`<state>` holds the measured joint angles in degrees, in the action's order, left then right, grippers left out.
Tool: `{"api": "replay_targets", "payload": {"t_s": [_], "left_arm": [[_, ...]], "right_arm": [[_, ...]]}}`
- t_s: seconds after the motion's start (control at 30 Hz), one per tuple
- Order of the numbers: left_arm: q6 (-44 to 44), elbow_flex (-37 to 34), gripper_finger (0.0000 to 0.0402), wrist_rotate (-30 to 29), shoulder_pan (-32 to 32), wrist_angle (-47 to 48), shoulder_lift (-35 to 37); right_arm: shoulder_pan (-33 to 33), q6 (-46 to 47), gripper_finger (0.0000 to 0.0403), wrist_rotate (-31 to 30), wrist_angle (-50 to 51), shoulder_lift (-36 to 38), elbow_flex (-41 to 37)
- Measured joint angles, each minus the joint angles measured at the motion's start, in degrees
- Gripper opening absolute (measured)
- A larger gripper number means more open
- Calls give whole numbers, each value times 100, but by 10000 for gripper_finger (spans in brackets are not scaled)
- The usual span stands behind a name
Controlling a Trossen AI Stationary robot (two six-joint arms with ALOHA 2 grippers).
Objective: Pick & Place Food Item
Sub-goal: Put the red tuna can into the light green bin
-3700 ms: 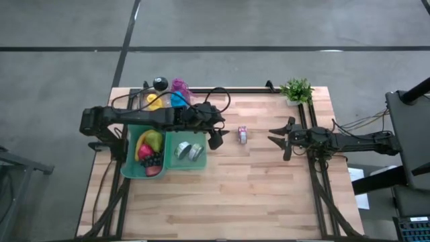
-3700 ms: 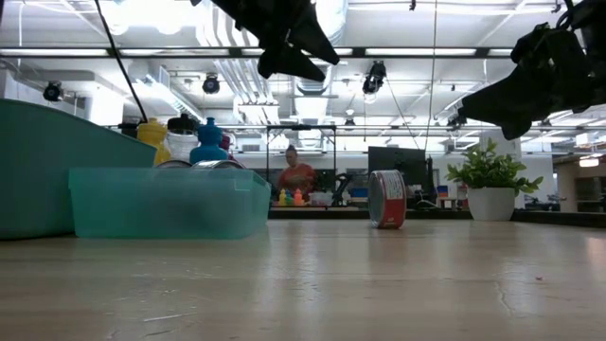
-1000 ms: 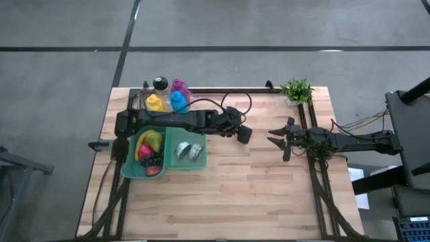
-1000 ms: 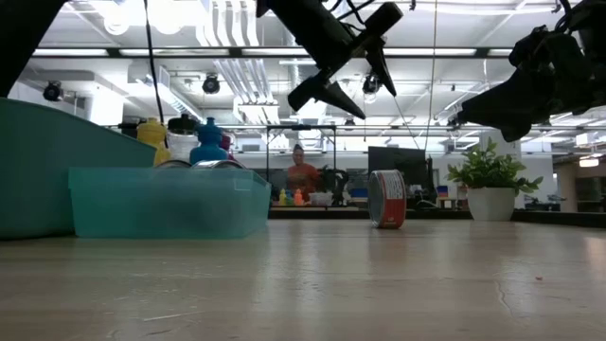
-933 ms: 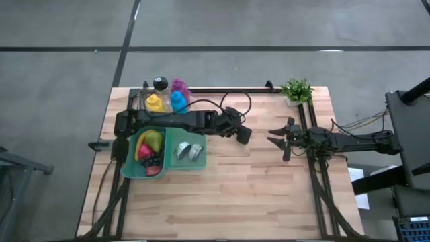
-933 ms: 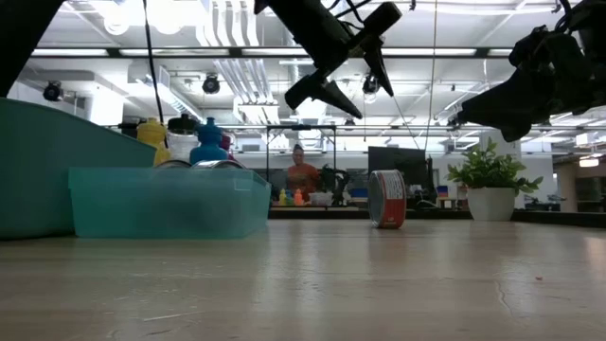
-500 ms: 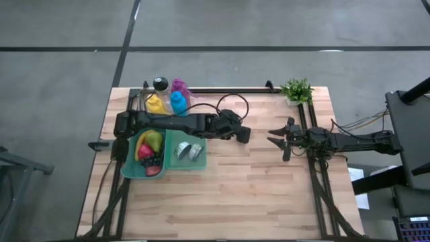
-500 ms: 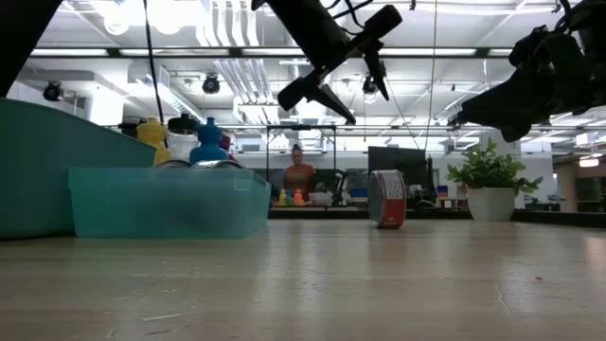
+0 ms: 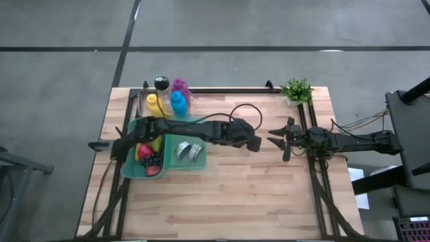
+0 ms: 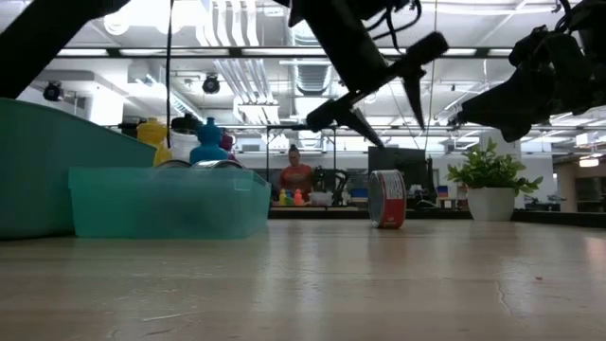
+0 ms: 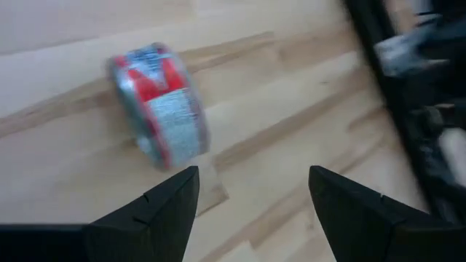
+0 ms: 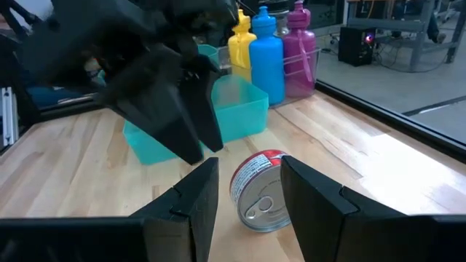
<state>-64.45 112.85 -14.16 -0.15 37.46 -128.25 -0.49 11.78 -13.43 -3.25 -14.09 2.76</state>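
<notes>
Wooden surface (image 9: 222, 188) carries the can (image 11: 162, 102) on its side near the middle, ungrasped — the left gripper (image 11: 251, 200) hovers over it with jaws spread, the right gripper (image 9: 277, 138) waits open just beside — so pick and place both remain.

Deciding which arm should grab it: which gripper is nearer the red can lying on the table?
Left. The left gripper hangs open just above the can, covering it from overhead. The right gripper waits open farther toward the table's right side, facing the can.
</notes>
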Motion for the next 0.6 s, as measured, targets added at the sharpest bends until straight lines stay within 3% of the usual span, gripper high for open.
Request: {"api": "replay_targets", "payload": {"t_s": [0.17, 0.6], "left_arm": [[-334, 815, 264, -142, 54, 1106, -466], [-423, 1067, 264, -423, 269, 1140, -801]], "right_arm": [[-2, -1, 147, -2, -4, -4, 0], [0, -1, 147, -2, -2, -28, 0]]}}
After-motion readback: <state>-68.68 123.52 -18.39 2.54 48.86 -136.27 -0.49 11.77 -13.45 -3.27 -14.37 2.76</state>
